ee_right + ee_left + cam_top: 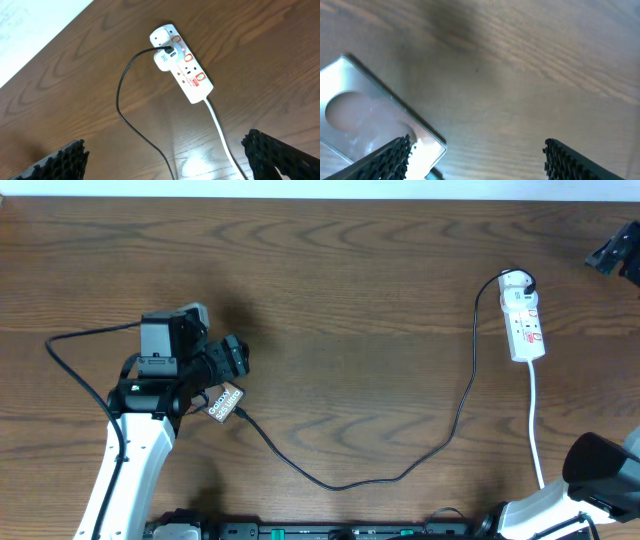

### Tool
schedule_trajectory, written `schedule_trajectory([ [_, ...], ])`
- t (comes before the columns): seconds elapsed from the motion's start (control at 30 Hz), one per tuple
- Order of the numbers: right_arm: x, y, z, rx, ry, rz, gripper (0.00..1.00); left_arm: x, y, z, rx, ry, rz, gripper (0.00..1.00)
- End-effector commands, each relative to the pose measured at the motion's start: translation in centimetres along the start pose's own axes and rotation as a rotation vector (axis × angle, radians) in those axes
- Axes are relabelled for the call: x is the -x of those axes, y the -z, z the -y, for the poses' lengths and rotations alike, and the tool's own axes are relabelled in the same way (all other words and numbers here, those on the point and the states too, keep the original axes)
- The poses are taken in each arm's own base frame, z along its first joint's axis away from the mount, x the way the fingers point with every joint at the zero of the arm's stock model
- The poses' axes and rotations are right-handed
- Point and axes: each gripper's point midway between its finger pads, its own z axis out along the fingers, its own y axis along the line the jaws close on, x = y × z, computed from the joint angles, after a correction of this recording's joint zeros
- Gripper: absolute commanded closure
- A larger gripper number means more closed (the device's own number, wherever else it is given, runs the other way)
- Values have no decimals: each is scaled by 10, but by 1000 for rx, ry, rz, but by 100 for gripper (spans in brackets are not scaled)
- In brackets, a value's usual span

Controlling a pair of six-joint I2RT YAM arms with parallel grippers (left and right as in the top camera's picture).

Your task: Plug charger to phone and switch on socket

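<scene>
The left gripper [477,150] stands spread wide and grasps nothing, its ribbed black fingers [385,160] apart over bare wood. In the left wrist view one finger overlaps a corner of the phone [370,112], whose glossy surface looks pale grey there; whether the two touch I cannot tell. From overhead the phone [225,402] lies tilted on the table [350,260] just beside that gripper, partly under the arm, showing a tan screen with white lettering that reads "Galaxy". The charger [340,483] meets the phone's lower right edge, though the plug tip is too small to tell whether it is seated. Its thin black cable sags toward the front edge, then climbs to the far end of the socket [525,315]. The right gripper [165,150] is likewise released, jaws wide and empty, well short of the socket [182,62], a white strip with red switch marks and print too small to read. A white cord [217,120] leaves its near end.
</scene>
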Motion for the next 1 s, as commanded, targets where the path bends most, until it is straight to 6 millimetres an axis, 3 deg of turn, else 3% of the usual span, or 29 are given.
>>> schedule_trajectory([
  [0.0,0,3,-2,-3,-7,9,1,10,9,4,-1,-31,38,16],
  [0.17,0,3,-2,-3,-7,9,1,25,21,8,-20,-70,193,16],
  [0.43,0,3,-2,-3,-7,9,1,39,61,10,-58,-143,641,16],
  [0.6,0,3,-2,-3,-7,9,1,30,89,4,-105,-155,857,16],
  [0.73,0,3,-2,-3,-7,9,1,16,100,-5,-115,-183,974,16],
  [0.97,0,3,-2,-3,-7,9,1,-11,86,-20,-107,-227,1010,16],
])
